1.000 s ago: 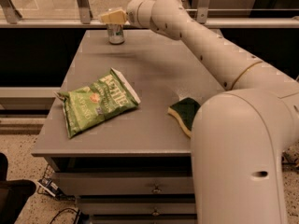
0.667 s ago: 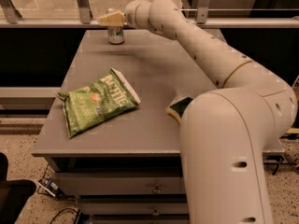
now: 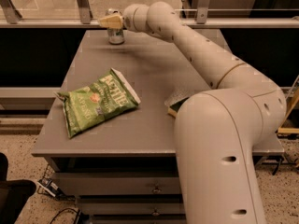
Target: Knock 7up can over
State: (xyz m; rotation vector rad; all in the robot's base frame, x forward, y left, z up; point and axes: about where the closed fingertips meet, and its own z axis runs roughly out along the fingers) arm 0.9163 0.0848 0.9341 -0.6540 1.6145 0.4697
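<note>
The 7up can [image 3: 116, 35] stands upright near the far edge of the grey table [image 3: 154, 83], a small silver-grey cylinder. My gripper [image 3: 108, 21] reaches across the table and sits right in front of the can's upper half, hiding its middle part. The cream arm [image 3: 196, 45] stretches from the lower right to the far left.
A flat green chip bag [image 3: 97, 102] lies on the table's left middle. A green and yellow sponge [image 3: 174, 108] shows partly behind my arm at the right. A railing with glass [image 3: 56, 23] runs behind the far edge. Drawers [image 3: 154, 190] sit below the tabletop.
The arm has shifted slightly left; the gripper stays at the can's top. The can still stands upright.
</note>
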